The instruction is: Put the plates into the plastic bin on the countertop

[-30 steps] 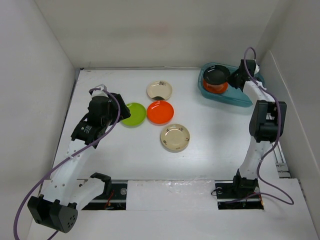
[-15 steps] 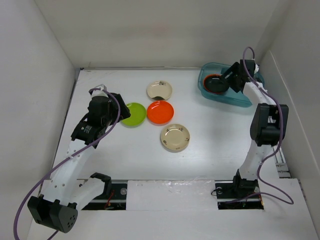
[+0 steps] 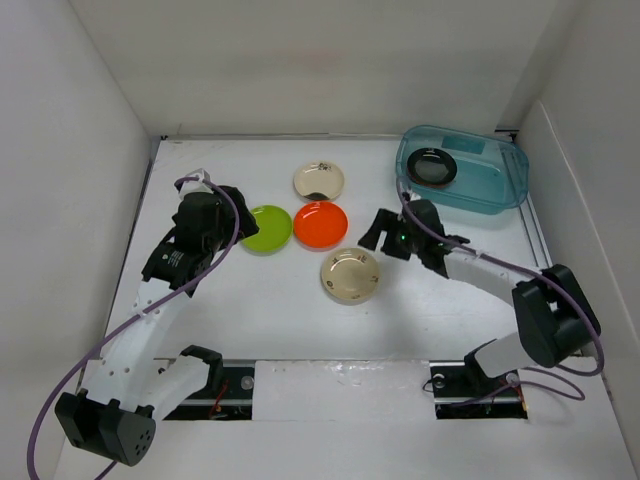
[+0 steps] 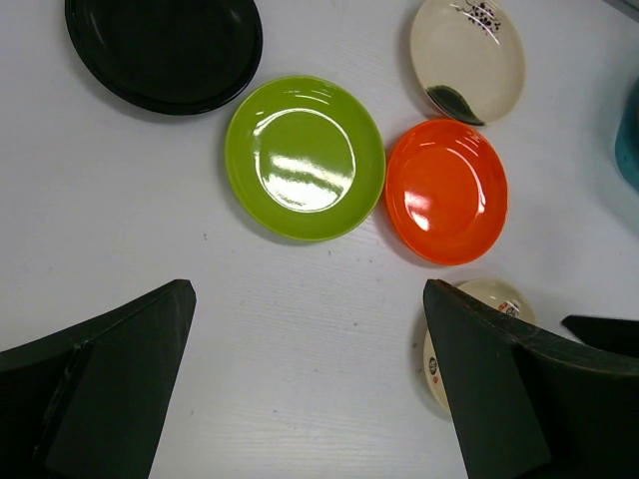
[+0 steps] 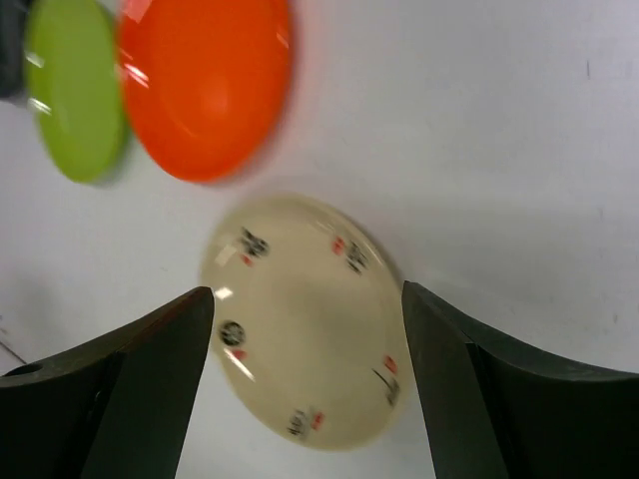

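The right gripper, spread apart and empty, hovers above the cream plate nearest the front edge; next it should lower, clamp the rim and carry it to the bin.

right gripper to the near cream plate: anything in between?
Nothing. In the right wrist view the open right gripper frames the cream plate directly, with only bare white countertop around it; the orange plate sits off to the side.
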Robot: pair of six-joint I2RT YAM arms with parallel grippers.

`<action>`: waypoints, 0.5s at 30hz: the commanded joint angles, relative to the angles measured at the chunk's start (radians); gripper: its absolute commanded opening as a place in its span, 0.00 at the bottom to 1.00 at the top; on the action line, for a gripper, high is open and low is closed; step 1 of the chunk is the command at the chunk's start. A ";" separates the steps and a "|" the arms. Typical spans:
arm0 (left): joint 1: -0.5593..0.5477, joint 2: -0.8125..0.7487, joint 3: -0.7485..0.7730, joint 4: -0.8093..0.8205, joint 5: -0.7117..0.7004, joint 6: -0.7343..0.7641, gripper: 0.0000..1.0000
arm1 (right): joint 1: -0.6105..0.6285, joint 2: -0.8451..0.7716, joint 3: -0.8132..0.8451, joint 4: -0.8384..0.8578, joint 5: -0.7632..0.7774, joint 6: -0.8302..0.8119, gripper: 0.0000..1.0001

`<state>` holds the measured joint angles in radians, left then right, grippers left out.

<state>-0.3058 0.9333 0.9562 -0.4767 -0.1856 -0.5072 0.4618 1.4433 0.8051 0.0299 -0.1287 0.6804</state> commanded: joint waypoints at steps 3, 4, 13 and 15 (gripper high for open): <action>0.007 -0.001 0.010 0.004 -0.006 -0.010 1.00 | 0.031 0.003 -0.122 0.119 0.001 0.037 0.81; 0.007 -0.001 0.010 0.004 -0.006 -0.010 1.00 | 0.031 -0.009 -0.135 0.129 0.001 0.038 0.81; 0.007 -0.001 0.010 0.004 -0.006 -0.010 1.00 | 0.031 0.011 -0.225 0.130 0.001 0.071 0.49; 0.007 -0.001 0.010 0.004 -0.006 -0.010 1.00 | 0.031 0.011 -0.239 0.130 0.001 0.071 0.49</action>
<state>-0.3058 0.9337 0.9562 -0.4778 -0.1852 -0.5110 0.4877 1.4567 0.5789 0.1062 -0.1310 0.7418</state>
